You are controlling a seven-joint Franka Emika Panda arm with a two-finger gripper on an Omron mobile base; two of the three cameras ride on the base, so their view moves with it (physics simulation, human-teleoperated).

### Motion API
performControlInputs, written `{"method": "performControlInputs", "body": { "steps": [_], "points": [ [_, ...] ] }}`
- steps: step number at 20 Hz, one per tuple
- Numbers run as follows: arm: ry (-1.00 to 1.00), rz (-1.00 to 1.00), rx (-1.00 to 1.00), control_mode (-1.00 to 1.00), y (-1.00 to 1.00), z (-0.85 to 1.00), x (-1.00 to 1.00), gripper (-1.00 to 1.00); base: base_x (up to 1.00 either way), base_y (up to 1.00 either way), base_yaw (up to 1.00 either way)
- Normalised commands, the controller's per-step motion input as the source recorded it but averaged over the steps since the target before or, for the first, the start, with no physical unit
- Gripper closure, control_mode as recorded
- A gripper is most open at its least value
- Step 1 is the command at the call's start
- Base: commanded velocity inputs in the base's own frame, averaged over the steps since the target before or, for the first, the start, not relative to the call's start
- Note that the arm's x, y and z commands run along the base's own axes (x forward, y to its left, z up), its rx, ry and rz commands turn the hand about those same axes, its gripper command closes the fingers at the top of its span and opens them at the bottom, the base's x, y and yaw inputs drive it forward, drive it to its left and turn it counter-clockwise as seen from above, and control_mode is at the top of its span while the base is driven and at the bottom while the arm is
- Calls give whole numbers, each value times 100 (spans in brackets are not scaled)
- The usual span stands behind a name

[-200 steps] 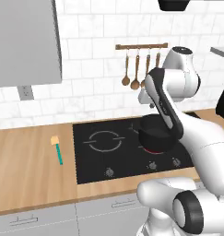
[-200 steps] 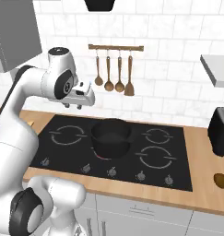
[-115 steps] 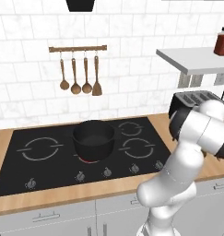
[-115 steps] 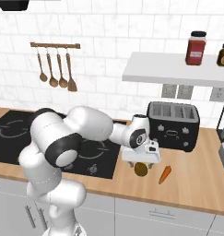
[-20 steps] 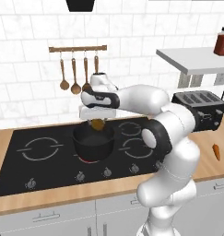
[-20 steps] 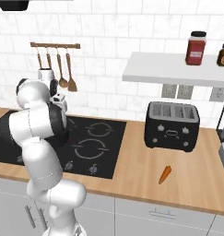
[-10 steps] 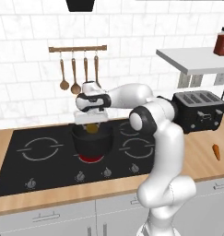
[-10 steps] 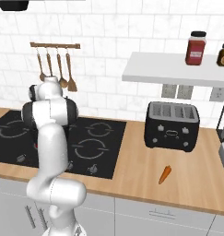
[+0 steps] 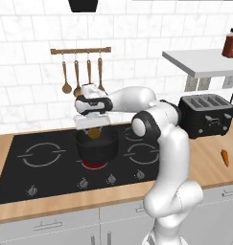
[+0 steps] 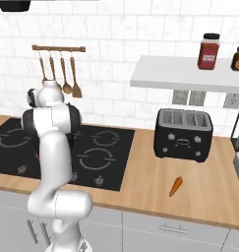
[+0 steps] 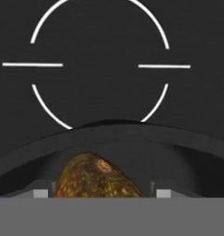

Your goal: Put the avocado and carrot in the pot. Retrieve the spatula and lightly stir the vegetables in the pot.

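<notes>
My gripper point(image 9: 92, 126) hangs just over the mouth of the squat black pot point(image 9: 96, 149), which stands on the front middle burner of the cooktop. It is shut on the avocado point(image 9: 93, 133), a brown-speckled yellowish lump that sits level with the pot's rim. In the hand view the avocado point(image 11: 97, 177) lies between my two fingertips point(image 11: 42, 193), with the pot's dark rim point(image 11: 113, 133) curving right behind it. The carrot point(image 9: 225, 157) lies on the wooden counter far right, in front of the toaster; the right base view has the carrot point(image 10: 176, 186) near the counter's front edge. The spatula is out of view.
A black toaster point(image 9: 206, 115) stands on the counter right of the black cooktop point(image 9: 36, 162). Brown wooden spoons and a wooden spatula hang from a rail point(image 9: 80, 50) on the tiled wall. A shelf point(image 10: 187, 74) above the toaster carries jars.
The arm has barely moved the gripper and avocado, which are still just over the pot's mouth. The carrot has not moved.
</notes>
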Motion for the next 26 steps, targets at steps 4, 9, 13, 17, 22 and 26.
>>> {"method": "performControlInputs", "body": {
  "steps": [4,9,13,17,22,26],
  "points": [
    [-3,0,0,-100,0,-9,-35,100,0,0,0],
    [-2,0,0,-100,0,-12,-23,100,0,0,0],
    [-8,-1,1,-100,0,-10,-13,-100,0,0,0],
    [-13,-1,5,-100,0,0,-26,-100,0,0,0],
    [-15,0,5,-100,0,2,-27,-100,0,0,0],
    [-12,0,15,-100,-21,49,-26,-100,0,0,0]
  ]
}}
